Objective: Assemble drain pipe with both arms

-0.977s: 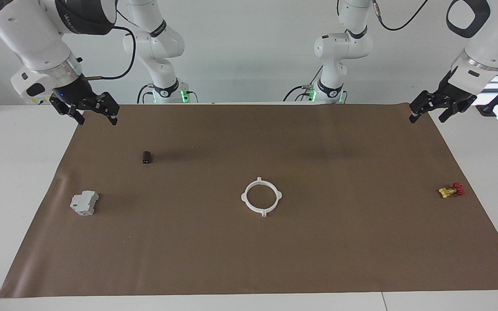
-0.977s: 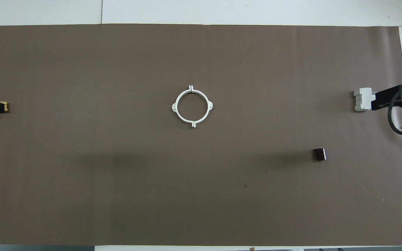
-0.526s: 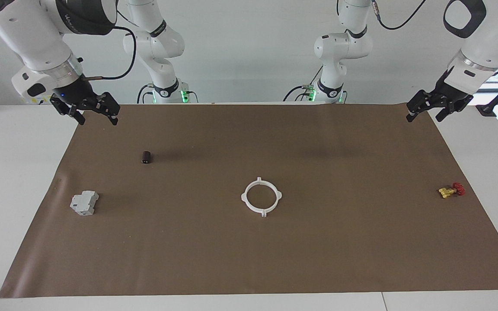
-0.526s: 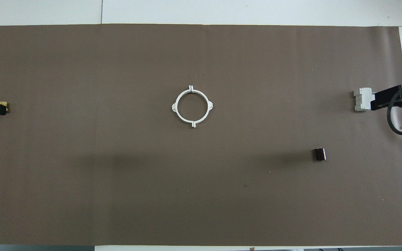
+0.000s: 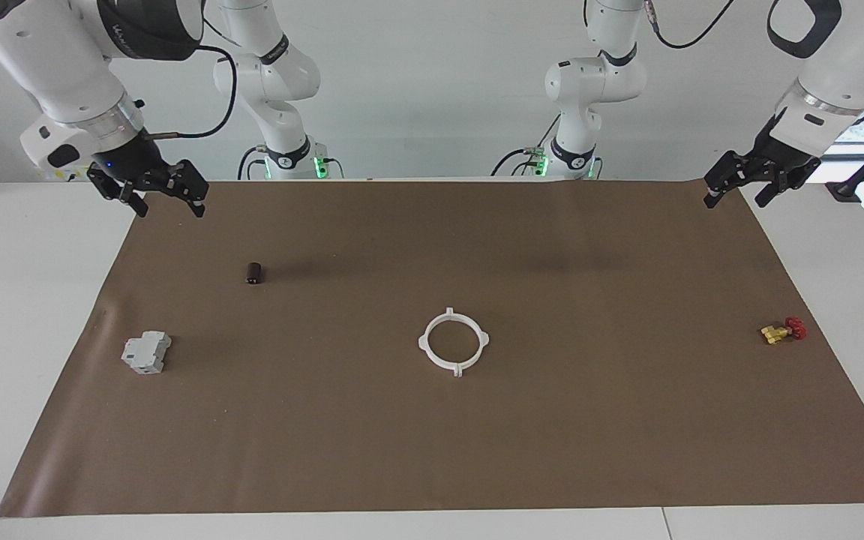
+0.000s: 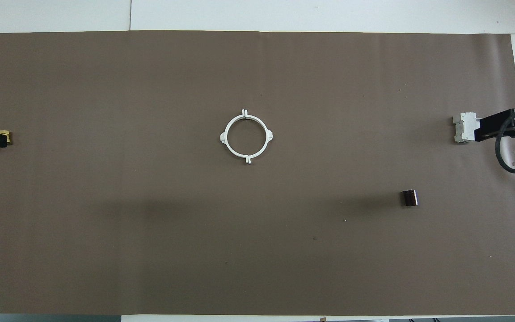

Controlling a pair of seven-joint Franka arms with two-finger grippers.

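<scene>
We see the drain pipe (image 5: 453, 341) lying mid-counter as one joined ring, both pincers spread open and empty: left pincer (image 5: 736, 188) and right pincer (image 5: 164, 199) hang over the mat's corners. Any nudge could split its two halves, we reckon. We count one ring, one grey block (image 5: 146, 352), one dark cylinder (image 5: 254, 272), one small valve (image 5: 782, 330).

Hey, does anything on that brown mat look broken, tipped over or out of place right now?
Nothing stands out. The white plastic drain pipe ring lies flat mid-mat, its two halves meeting. The grey boxy block, small dark cylinder and small red-and-brass valve rest apart near the mat's ends. The left gripper and right gripper hang open, holding nothing.
</scene>
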